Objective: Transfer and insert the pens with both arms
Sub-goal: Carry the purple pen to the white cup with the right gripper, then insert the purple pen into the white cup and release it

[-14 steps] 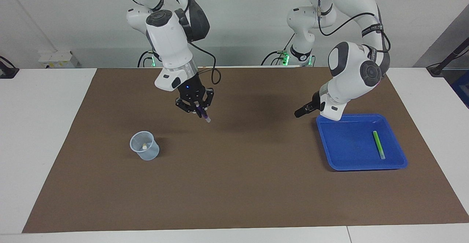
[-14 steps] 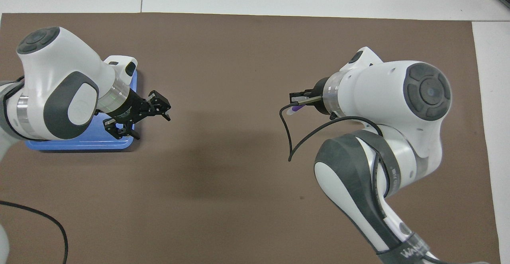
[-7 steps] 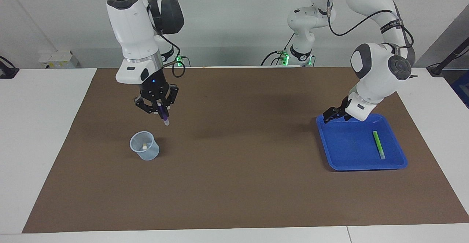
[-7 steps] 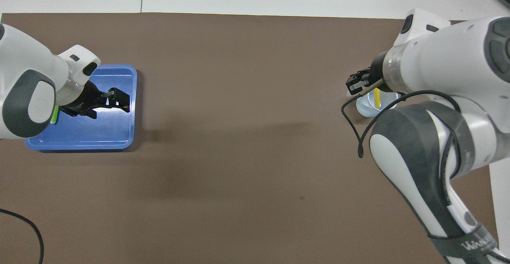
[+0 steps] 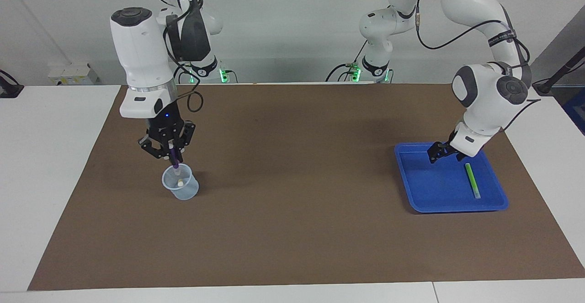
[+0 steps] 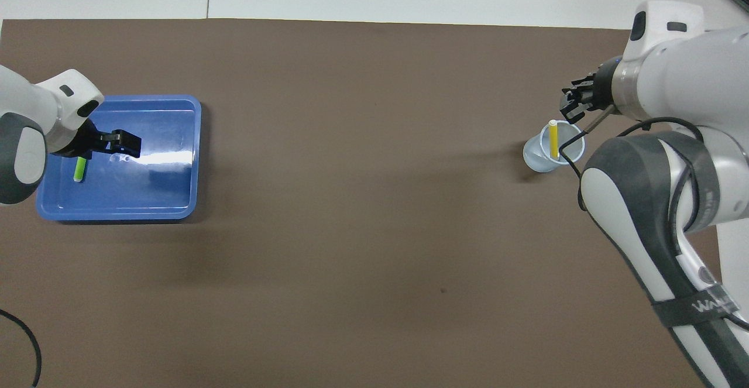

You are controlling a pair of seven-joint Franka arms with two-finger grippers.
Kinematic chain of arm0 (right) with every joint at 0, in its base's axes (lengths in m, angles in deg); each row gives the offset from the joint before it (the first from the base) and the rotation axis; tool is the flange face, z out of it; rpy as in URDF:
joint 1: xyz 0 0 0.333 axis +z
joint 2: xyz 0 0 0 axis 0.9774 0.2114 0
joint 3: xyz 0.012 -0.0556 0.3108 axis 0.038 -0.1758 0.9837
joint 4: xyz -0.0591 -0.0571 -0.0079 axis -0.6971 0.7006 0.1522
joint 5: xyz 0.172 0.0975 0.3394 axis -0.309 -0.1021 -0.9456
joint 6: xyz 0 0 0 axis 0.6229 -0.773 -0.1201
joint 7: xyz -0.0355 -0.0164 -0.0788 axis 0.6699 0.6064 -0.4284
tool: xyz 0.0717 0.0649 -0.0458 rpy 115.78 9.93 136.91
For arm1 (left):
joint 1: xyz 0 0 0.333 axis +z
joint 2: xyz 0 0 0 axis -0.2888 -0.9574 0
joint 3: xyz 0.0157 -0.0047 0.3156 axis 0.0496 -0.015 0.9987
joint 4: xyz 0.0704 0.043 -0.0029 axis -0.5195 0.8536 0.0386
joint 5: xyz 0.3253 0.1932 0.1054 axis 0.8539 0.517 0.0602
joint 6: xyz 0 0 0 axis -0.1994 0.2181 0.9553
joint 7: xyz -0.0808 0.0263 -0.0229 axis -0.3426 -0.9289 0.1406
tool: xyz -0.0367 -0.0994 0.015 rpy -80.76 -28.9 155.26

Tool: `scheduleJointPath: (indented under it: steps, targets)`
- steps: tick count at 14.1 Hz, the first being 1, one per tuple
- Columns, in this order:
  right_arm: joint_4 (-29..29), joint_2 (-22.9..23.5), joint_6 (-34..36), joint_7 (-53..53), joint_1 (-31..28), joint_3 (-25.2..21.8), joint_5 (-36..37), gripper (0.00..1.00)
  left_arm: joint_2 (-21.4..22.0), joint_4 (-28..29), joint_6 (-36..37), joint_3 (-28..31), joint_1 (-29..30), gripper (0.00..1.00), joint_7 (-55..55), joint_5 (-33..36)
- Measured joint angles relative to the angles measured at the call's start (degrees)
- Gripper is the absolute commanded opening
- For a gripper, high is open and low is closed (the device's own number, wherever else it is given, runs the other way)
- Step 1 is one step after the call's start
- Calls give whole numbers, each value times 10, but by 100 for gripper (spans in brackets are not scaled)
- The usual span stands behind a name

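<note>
Right pincer (image 5: 170, 153) clenched on purple pen (image 5: 174, 160), held upright, tip just over clear cup (image 5: 180, 182) for insertion. Yellow pen (image 6: 553, 138) already in cup. Left pincer (image 5: 442, 152) released, over blue tray (image 5: 427, 193), near green pen (image 5: 472, 180) lying inside, likely next pickup.

White table (image 5: 68, 156) under brown mat (image 5: 297, 230); clear cup (image 5: 182, 188), blue tray (image 5: 413, 193).

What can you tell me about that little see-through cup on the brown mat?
The cup is small, clear, bluish plastic, wider at its open rim than at its base, standing upright on the brown mat toward the right arm's end of the table. A yellow pen leans inside it. The right gripper holds a purple pen whose pale tip is at the rim.
</note>
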Motion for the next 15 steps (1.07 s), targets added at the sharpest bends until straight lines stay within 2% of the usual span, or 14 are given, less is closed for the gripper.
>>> scheduleJointPath:
  steps: [6, 10, 13, 15]
  targets:
    - [-66, 5, -51, 2, -3, 1, 0, 0, -49, -22, -59, 0, 34, 94, 52, 58]
    - [-113, 3, -134, 7, -4, 1, -1, 0, -76, -47, -60, 0, 45, 93, 82, 61]
    - [-137, 5, -152, 8, -4, 1, -2, 0, -95, -57, -66, 0, 58, 91, 103, 61]
    - [-139, 5, -152, 8, -8, 4, -3, 0, -101, -59, -76, -1, 61, 85, 109, 61]
